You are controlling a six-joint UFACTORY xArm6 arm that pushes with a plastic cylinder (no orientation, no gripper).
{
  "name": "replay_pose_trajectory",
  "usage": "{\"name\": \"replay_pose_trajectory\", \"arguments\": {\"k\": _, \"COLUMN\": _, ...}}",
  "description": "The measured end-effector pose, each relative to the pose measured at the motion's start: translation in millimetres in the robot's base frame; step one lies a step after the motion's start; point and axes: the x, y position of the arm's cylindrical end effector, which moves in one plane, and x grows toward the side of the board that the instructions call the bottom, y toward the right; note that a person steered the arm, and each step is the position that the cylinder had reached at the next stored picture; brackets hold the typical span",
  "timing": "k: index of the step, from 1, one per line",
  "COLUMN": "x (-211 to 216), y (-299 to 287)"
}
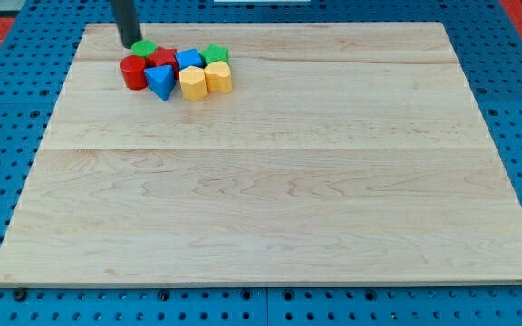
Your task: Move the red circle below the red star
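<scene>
The red circle (pixel 134 72) stands at the left end of a tight cluster near the view's top left. The red star (pixel 162 59) sits just right of and slightly above it, partly hidden by the blue triangle (pixel 160 81) in front. My tip (pixel 130 42) is at the end of the dark rod, just above the red circle and touching or nearly touching the green circle (pixel 144 47).
The cluster also holds a blue cube (pixel 188 60), a green star (pixel 215 54), a yellow hexagon (pixel 192 82) and a yellow heart-like block (pixel 218 77). All rest on the wooden board (pixel 270 181), whose top edge is close behind them.
</scene>
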Motion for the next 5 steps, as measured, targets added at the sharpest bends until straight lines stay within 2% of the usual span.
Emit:
{"name": "replay_pose_trajectory", "arguments": {"k": 1, "x": 41.5, "y": -29.3}}
{"name": "replay_pose_trajectory", "arguments": {"k": 2, "x": 83.4, "y": -12.2}}
{"name": "replay_pose_trajectory", "arguments": {"k": 3, "x": 86.6, "y": 59.0}}
{"name": "replay_pose_trajectory", "arguments": {"k": 4, "x": 84.9, "y": 89.7}}
{"name": "replay_pose_trajectory", "arguments": {"k": 5, "x": 100.3, "y": 74.3}}
